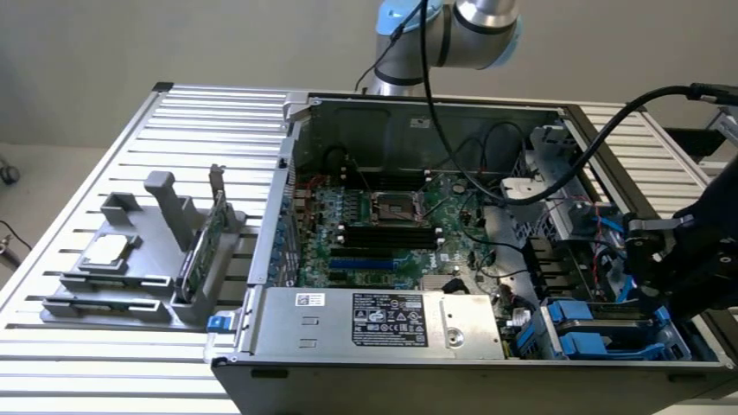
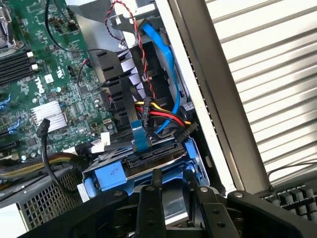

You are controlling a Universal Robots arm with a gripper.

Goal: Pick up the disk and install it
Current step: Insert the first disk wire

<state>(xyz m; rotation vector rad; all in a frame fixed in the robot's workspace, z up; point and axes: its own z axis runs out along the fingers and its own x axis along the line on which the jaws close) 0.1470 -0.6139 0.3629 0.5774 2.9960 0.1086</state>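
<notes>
gripper [image 2: 172, 179] at end of disk [image 2: 143, 166] | disk in bay of computer case [image 1: 381, 385], lower right of exterior view | open or gripping: cannot tell

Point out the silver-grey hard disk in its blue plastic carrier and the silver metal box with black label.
Silver-grey hard disk [image 2: 110, 176]: wrist view, blue carrier's front.
Silver metal box [image 1: 302, 328]: exterior view, bare metal beside label.

White letters spell DELL on the green board [image 2: 49, 74], away from the pincer [image 2: 173, 198]. The sticker [image 1: 386, 318] on the grey box [image 1: 283, 333] cannot be read.
</notes>
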